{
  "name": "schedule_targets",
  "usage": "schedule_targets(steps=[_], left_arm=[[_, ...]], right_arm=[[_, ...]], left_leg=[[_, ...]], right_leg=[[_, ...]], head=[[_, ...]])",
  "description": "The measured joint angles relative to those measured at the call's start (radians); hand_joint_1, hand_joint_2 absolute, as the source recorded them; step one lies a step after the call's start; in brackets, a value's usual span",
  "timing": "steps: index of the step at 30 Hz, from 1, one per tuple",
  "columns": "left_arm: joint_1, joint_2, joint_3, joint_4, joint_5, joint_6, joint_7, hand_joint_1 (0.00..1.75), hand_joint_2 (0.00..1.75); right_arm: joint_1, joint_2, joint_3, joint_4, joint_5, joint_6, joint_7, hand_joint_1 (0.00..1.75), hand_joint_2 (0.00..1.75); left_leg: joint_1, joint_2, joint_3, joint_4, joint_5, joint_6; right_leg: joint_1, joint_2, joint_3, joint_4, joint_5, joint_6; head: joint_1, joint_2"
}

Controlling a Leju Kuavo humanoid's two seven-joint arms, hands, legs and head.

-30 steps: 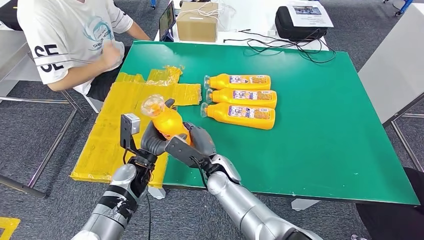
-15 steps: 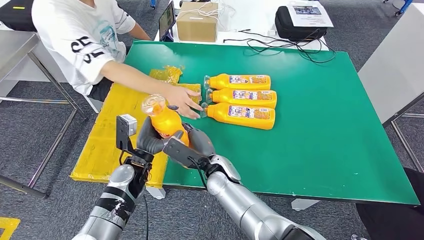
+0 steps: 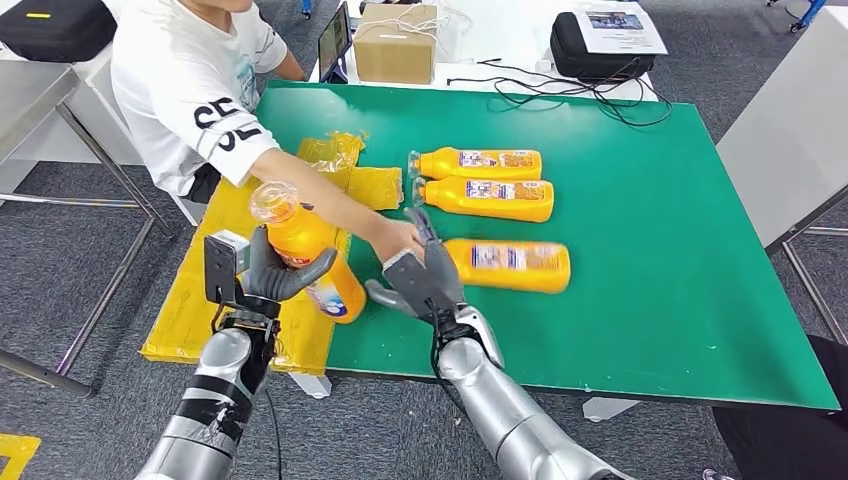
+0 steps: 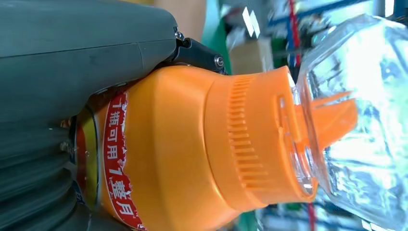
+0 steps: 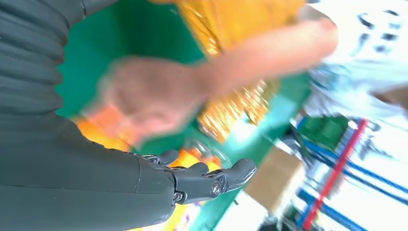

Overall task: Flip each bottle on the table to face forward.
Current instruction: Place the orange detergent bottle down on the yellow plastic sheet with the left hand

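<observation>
Far left: yellow sheet (image 3: 215,270) spread over the table's left edge, partly hanging past the green table (image 3: 650,250). Above it, left hand (image 3: 262,275) wrapped around the held orange bottle (image 3: 305,250), fingers clamped on the upper body, clear cap tilted up and to the left, base down toward the table edge; close wrist view shows the same bottle (image 4: 192,144) with ribbed orange collar and clear cap, red label strip next to the grey thumb. Behind and left, seated person in a white shirt (image 3: 190,90), arm reaching across the yellow sheet, person's hand (image 3: 398,240) on the cap end of the nearest lying bottle (image 3: 508,265). Just beside that hand, right hand (image 3: 420,280) raised over the green surface, fingers (image 5: 231,174) spread apart, holding nothing. Nearest lying bottle blurred, flat on the green, label up, base toward the right. Beyond it, two more bottles (image 3: 478,163) (image 3: 487,198) lying side by side, touching, caps to the left, labels up. At the far edge, cardboard box (image 3: 395,42), then black case (image 3: 600,45) with cables trailing on the green
</observation>
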Motion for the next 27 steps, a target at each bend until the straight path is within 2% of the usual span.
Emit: schedule_targets(steps=[4,13,20,27], left_arm=[[-0.045,0.042,0.012,0.008,-0.219,0.054,0.003,1.75,1.75],[-0.123,0.126,0.026,0.079,-0.525,0.091,-0.011,1.75,1.75],[-0.196,0.233,0.000,0.223,-0.760,0.121,-0.060,1.75,1.75],[-0.271,0.338,-0.083,0.384,-0.923,0.107,-0.066,1.75,1.75]], right_arm=[[0.016,-0.018,-0.034,-0.128,-0.014,0.015,0.006,0.00,1.75],[0.058,-0.054,-0.088,-0.298,-0.060,0.044,-0.011,0.00,1.75],[0.066,-0.082,-0.107,-0.342,-0.083,0.078,-0.018,0.00,1.75],[0.064,-0.091,-0.112,-0.341,-0.099,0.103,-0.024,0.00,1.75]], left_leg=[[0.000,0.000,0.000,0.000,0.000,0.000],[0.000,0.000,0.000,0.000,0.000,0.000],[0.000,0.001,0.000,0.000,0.000,0.000],[0.001,0.001,0.000,0.000,0.001,-0.001]], right_leg=[[0.000,0.000,0.000,0.000,0.000,0.000],[0.000,0.000,0.000,0.000,0.000,0.000],[0.000,0.001,-0.001,0.001,0.000,0.000],[0.000,0.001,-0.001,0.001,0.000,0.000]], head=[[0.000,0.000],[0.000,0.000],[0.000,0.000],[0.000,0.000]])
